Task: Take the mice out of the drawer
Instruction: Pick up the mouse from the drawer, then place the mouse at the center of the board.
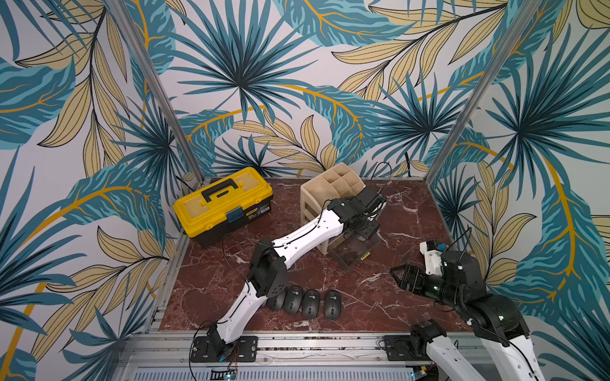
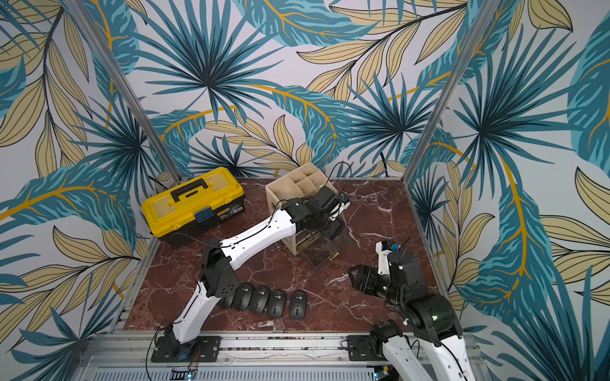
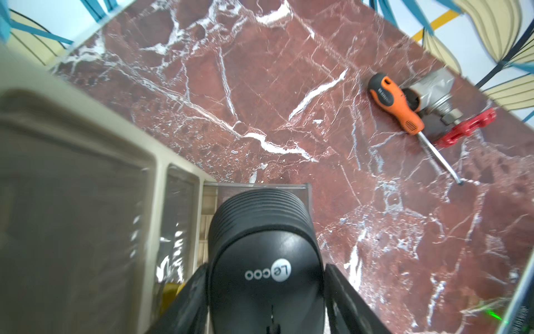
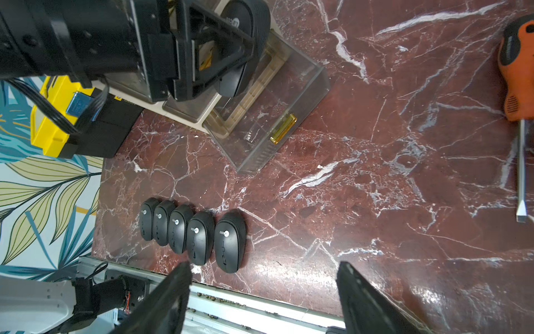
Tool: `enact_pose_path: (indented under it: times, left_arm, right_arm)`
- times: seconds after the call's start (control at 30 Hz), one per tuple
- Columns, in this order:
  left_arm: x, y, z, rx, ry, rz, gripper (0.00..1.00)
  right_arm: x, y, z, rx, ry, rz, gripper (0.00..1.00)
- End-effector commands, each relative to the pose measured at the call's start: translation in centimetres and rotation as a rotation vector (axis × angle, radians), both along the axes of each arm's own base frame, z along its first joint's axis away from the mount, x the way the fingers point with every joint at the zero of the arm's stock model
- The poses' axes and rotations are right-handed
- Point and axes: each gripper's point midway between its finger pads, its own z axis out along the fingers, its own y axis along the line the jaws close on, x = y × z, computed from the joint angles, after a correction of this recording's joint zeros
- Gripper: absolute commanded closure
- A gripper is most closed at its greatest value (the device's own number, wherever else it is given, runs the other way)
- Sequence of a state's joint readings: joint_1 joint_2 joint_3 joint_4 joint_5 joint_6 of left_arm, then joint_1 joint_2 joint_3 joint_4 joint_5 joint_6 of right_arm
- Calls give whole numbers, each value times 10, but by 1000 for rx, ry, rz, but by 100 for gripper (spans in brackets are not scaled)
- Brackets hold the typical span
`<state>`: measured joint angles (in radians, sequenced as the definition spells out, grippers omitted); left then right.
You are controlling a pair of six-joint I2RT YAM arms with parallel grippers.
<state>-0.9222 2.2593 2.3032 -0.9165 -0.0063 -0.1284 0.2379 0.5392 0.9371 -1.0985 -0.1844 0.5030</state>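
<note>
Black mouse (image 3: pixel 261 231) cropped within left gripper (image 3: pixel 265 270), drawer (image 3: pixel 289 187) mostly hidden

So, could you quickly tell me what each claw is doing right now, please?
Left claw: closed on a mouse.
Right claw: open, empty.

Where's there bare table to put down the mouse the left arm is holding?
Bare marble lies between the row of mice and the open drawer, and between its end mouse and the right tool. Crowded: the row's other end, under the left arm.
</note>
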Motion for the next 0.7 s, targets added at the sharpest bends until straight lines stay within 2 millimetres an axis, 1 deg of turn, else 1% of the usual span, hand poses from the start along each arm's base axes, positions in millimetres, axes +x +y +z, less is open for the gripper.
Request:
enact_pose_path:
  times: [0.0, 0.13, 0.27, 0.47, 0.67]
  left_arm:
    - [-9, 4, 8, -26, 30, 27, 44]
    - [-22, 3, 8, -39, 73, 38, 44]
    - [-38, 5, 0, -51, 147, 83, 44]
    - [-62, 11, -12, -72, 226, 161, 44]
    - [-83, 19, -30, -67, 258, 262, 44]
  right_arm:
    - [-12, 2, 4, -3, 2, 39, 19]
    - [-17, 3, 6, -1, 2, 55, 19]
    - [-24, 7, 11, 10, 5, 94, 19]
    - [-47, 16, 16, 30, 77, 189, 18]
    - [-65, 19, 28, 44, 62, 237, 17]
